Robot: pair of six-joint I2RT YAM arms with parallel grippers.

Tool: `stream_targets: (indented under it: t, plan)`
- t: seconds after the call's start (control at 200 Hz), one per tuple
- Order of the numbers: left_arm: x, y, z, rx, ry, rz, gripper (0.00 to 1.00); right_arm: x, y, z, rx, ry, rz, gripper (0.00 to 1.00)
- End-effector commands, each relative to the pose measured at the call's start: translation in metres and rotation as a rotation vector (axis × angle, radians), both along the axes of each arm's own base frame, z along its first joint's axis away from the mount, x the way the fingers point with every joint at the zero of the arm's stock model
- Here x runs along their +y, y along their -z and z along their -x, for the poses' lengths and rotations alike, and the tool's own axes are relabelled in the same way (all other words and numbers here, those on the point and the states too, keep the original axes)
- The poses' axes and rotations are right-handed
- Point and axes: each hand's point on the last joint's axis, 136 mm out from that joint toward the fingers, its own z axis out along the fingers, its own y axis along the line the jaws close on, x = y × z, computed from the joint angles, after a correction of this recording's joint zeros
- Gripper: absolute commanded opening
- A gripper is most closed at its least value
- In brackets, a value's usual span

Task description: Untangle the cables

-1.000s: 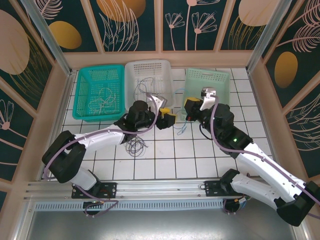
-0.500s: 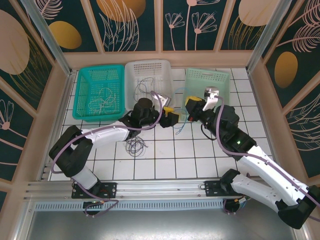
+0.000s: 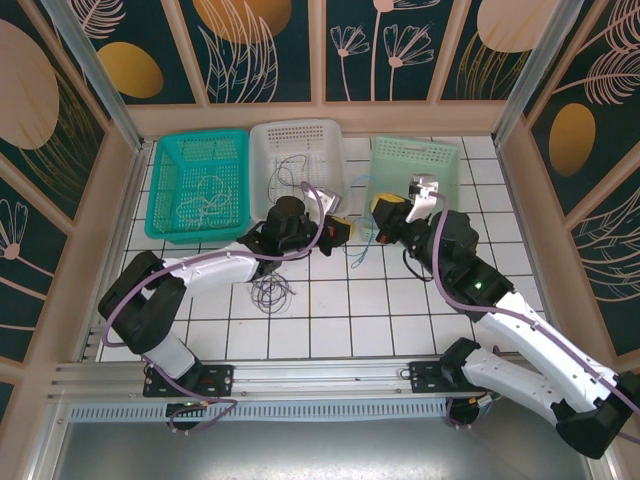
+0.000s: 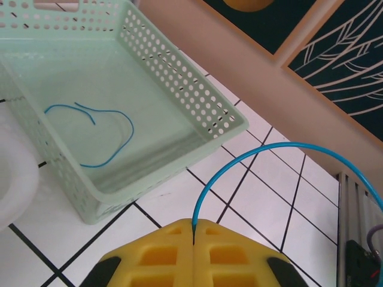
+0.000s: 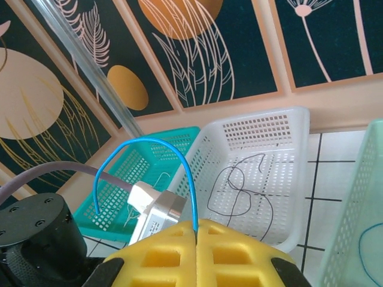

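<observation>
A blue cable (image 3: 358,247) sags between the two grippers over the tiles in front of the baskets. My left gripper (image 4: 193,226) is shut on it, and the strand arcs up and right (image 4: 281,146) from the yellow pads. My right gripper (image 5: 195,227) is also shut on a blue cable (image 5: 149,140), which curves up and left to a free end. From above, the left gripper (image 3: 337,228) and the right gripper (image 3: 384,209) stand close together. A knot of dark cables (image 3: 270,292) lies on the tiles under the left arm.
Three baskets line the back: teal (image 3: 165,190) with pale cables, white (image 3: 330,150) with a dark cable (image 5: 239,191), pale green (image 3: 450,160) holding another blue cable (image 4: 90,128). The wooden wall runs close behind them. Open tiles lie toward the front.
The left gripper has shut on the blue cable and shifted slightly toward the back. The right gripper rose a little earlier, then held still, shut throughout.
</observation>
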Motion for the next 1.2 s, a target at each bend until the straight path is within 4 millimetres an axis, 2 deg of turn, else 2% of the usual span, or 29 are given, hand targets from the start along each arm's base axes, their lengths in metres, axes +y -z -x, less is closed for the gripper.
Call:
stream_targets:
  t: [0.0,0.065,0.105,0.13,0.16,0.21,0.235,0.265,0.295,0.44,0.636,0.761,1.011,1.196]
  plan:
    - [0.001,-0.025,-0.003,-0.036,-0.024,0.056,0.00,-0.008,0.019,-0.003,0.059,0.051,0.038,0.00]
    - [0.002,-0.032,-0.004,-0.042,-0.033,0.079,0.00,-0.008,0.033,-0.006,0.096,0.060,0.058,0.01]
    - [0.002,-0.036,-0.003,-0.049,-0.035,0.092,0.00,-0.005,0.037,-0.005,0.104,0.042,0.065,0.05]
    - [0.003,-0.038,-0.002,-0.053,-0.035,0.100,0.00,-0.001,0.041,-0.004,0.108,0.022,0.069,0.11]
    - [0.004,-0.042,-0.002,-0.060,-0.037,0.112,0.00,0.003,0.044,-0.002,0.111,-0.001,0.070,0.23]
    - [0.004,-0.047,0.001,-0.072,-0.032,0.132,0.00,0.009,0.048,0.001,0.108,-0.040,0.078,0.55]
    - [0.005,-0.050,0.001,-0.076,-0.034,0.141,0.00,0.010,0.049,0.002,0.102,-0.051,0.082,0.66]
    - [0.006,-0.054,0.002,-0.084,-0.034,0.155,0.00,0.009,0.051,0.002,0.101,-0.048,0.085,0.75]
    - [0.007,-0.058,0.004,-0.092,-0.029,0.171,0.00,0.006,0.053,0.001,0.096,-0.035,0.088,0.78]
    - [0.012,-0.073,0.009,-0.124,-0.033,0.229,0.00,-0.014,0.058,0.002,0.084,0.048,0.077,0.83]
    - [0.013,-0.080,0.010,-0.138,-0.030,0.244,0.00,-0.032,0.069,0.006,0.113,0.099,0.067,0.84]
    - [0.016,-0.090,0.015,-0.156,-0.022,0.281,0.00,-0.045,0.084,0.004,0.154,0.154,0.065,0.83]
    - [0.021,-0.107,0.021,-0.182,-0.015,0.314,0.00,-0.040,0.101,0.006,0.180,0.123,0.040,0.81]
    - [0.022,-0.102,0.017,-0.169,-0.038,0.296,0.00,-0.021,0.090,0.015,0.125,-0.006,0.015,0.76]
